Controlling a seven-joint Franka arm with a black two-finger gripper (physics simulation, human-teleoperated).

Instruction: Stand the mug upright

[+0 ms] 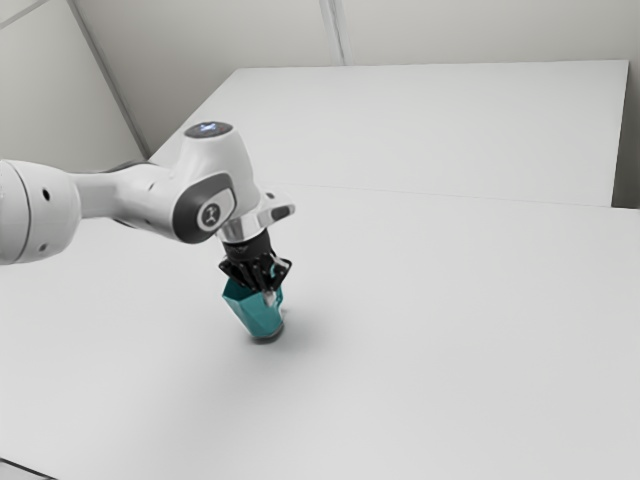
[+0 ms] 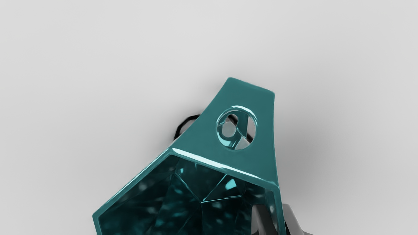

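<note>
Clearly, the teal mug (image 2: 196,140) leans below the jaws, which pinch its rim (image 2: 281,209) from inside and outside.

Bright, diffuse light is washing over the pale table (image 1: 450,330), apparently falling from above, and the arm's (image 1: 150,195) white shell is shading to grey underneath. The wall (image 1: 40,100) is looking slightly dimmer. Well inside the table's edges, a soft shadow is gathering around the mug's (image 1: 255,312) base and fading toward the exterior view's right. In the wrist view, white glare is streaking the rim (image 2: 215,164), highlights are ringing the handle's (image 2: 212,130) hole, and small glints are speckling the dark interior.
</note>
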